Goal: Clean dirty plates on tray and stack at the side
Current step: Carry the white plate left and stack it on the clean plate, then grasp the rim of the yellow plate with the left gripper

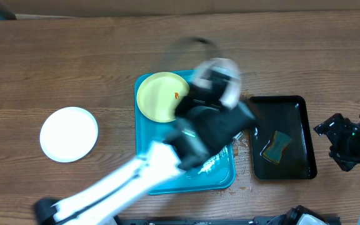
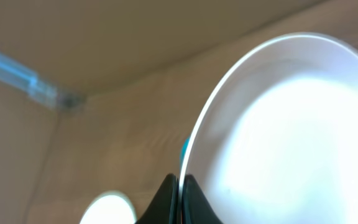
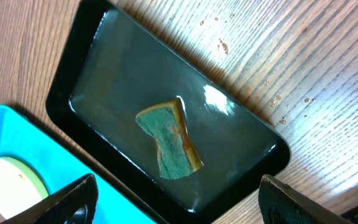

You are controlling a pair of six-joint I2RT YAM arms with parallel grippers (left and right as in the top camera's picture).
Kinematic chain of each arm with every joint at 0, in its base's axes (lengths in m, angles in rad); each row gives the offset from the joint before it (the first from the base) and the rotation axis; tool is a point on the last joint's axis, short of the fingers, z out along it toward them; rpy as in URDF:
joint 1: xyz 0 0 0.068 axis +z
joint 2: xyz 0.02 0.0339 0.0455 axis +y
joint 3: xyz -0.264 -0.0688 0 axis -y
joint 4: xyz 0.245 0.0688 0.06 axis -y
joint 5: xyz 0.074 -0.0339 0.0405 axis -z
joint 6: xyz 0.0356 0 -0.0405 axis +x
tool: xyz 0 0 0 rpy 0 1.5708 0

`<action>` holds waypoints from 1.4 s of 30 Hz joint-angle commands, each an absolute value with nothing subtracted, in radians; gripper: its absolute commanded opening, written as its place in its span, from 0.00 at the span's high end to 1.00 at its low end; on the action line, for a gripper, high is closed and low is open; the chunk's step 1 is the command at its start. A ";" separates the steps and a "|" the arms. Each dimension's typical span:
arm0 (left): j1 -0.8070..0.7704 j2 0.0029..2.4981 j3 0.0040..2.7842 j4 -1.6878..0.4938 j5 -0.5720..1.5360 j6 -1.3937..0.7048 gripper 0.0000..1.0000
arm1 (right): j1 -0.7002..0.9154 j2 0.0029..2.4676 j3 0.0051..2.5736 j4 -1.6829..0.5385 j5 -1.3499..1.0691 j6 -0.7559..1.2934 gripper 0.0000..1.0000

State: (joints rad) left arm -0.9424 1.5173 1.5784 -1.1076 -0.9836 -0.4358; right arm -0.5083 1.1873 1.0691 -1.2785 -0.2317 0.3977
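Stacking looked to be the step in hand. From overhead, the left gripper was closed on a white plate, which hung blurred in the air above the far end of the tray, about mid-table. A second white plate lay on the wood toward the left edge, well apart from the tray; I took that for the stacking spot. The yellow plate sat in the tray's far left corner with a small red smear on it, not yet cleaned. A black tray holding a sponge lay just beside the tray on the right, and the right gripper hung beyond it, near the right edge.

From the left wrist, the fingers pinched the white plate by its rim. Glare washed out its face, so I could not tell whether it was clean. The second white plate showed low in view.

From the right wrist, the right gripper stood wide open and empty over the black tray, which looked wet, with the sponge in its middle. Specks dotted the wood nearby.

The next move, as I judged it, called for carrying the white plate toward the left edge, levelling it and lowering it squarely onto the second white plate. Nothing stood in that path. The thin rim hold could let it swing or slip. The yellow plate would then need the sponge.
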 commanded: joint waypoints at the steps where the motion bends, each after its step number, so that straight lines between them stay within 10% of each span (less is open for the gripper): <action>1: -0.761 1.407 1.586 -1.275 -0.804 -0.778 0.96 | -0.512 1.180 1.088 -1.273 -0.230 0.392 0.16; 19: 0.542 1.388 1.245 -1.145 -0.030 -0.403 0.96 | -0.512 1.180 1.088 -1.274 -0.229 0.392 0.16; 31: 0.691 1.401 0.951 -0.785 -0.068 -0.411 0.95 | -0.512 1.180 1.088 -1.273 -0.229 0.392 0.16; 35: 0.691 1.399 0.953 -0.766 -0.043 -0.410 0.55 | -0.512 1.180 1.088 -1.273 -0.229 0.392 0.16; 42: 0.616 1.389 1.051 -0.822 0.306 -0.266 0.47 | -0.512 1.180 1.088 -1.265 -0.229 0.392 0.16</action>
State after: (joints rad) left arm 0.6655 1.3998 0.9863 -0.8173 0.1028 -0.3649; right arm -0.5098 1.1873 1.0691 -1.2743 -0.2314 0.3954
